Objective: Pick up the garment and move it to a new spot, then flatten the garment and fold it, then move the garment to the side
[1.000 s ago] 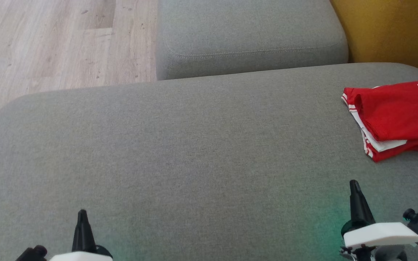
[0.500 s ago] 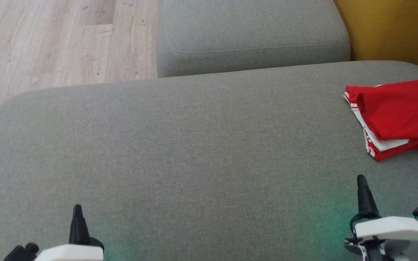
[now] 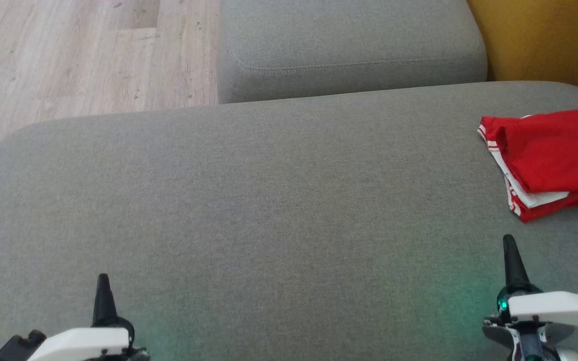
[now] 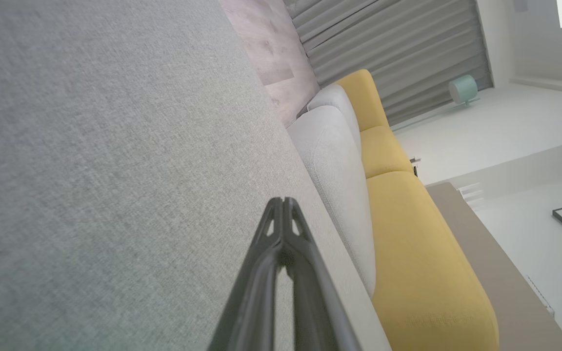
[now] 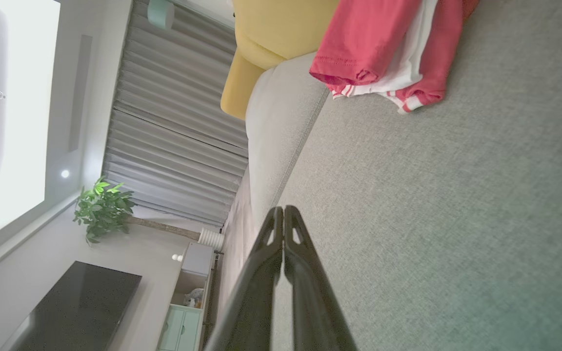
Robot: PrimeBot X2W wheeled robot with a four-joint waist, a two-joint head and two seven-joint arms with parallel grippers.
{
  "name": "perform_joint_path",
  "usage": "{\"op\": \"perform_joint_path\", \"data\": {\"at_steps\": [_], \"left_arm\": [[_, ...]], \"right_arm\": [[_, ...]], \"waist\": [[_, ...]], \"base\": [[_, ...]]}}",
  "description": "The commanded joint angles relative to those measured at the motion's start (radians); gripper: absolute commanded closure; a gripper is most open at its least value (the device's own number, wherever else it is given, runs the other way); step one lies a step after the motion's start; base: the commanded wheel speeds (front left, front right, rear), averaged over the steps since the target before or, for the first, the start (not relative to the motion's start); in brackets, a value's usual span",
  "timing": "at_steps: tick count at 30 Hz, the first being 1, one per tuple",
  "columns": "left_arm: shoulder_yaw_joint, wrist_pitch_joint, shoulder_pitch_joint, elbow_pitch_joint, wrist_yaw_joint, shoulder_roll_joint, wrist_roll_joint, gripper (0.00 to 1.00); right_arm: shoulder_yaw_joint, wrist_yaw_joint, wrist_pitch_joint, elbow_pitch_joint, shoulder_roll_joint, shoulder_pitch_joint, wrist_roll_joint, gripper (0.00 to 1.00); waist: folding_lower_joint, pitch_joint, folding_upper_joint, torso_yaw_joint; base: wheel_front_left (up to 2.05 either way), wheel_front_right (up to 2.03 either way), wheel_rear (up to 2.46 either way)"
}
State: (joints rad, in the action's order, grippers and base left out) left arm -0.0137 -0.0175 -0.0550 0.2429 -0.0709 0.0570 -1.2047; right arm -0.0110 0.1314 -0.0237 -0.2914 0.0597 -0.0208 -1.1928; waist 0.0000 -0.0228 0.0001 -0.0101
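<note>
Grey sofa seat (image 3: pixel 269 200) is serving as the work surface, with a grey back cushion (image 3: pixel 349 45) butting against its far edge, wooden floor (image 3: pixel 68 60) showing at the far left and a yellow cushion (image 3: pixel 545 40) at the far right.

Garment (image 3: pixel 555 155): a red jersey with white trim is lying folded in layers at the far right of the seat, running out past the right edge of the head view. Its visible length is running across the seat, left to right; the full extent cannot be told. The stacked folded edges are facing the middle of the seat.

Right gripper (image 3: pixel 509 243): it is hovering low over bare fabric, pointing forward. The garment is lying ahead of it and a little to its right, near but clearly apart. In the right wrist view the two fingers are pressing together at the tips, gripping nothing.

Left gripper (image 3: pixel 102 281): it is sitting well apart from the garment, across the whole seat. Its fingers are also meeting at the tips, empty, touching nothing.

Judgement: the right arm is the nearer one by far. Any reach for the garment is calling for that arm to go forward and rightward, parting its fingers first.
</note>
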Motion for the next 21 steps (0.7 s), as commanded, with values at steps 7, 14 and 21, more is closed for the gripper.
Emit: {"op": "perform_joint_path", "data": {"at_steps": [7,14,21], "left_arm": [[0.045,0.025,0.080,-0.020,-0.016,0.013,-0.096,1.00],[0.059,0.046,0.100,-0.015,-0.026,0.013,-0.176,1.00],[0.073,0.067,0.119,-0.010,-0.037,0.012,-0.256,1.00]], "right_arm": [[-0.005,-0.001,0.024,0.041,0.018,0.073,-0.103,1.00],[-0.020,-0.001,0.044,0.043,0.018,0.086,-0.187,1.00],[-0.035,-0.001,0.065,0.045,0.017,0.099,-0.271,1.00]], "waist": [[0.0000,0.005,-0.0001,0.002],[0.0000,0.010,-0.0001,0.004],[0.0000,0.015,-0.0001,0.006]], "base": [[0.00,0.00,0.00],[0.00,0.00,0.00],[0.00,0.00,0.00]]}}
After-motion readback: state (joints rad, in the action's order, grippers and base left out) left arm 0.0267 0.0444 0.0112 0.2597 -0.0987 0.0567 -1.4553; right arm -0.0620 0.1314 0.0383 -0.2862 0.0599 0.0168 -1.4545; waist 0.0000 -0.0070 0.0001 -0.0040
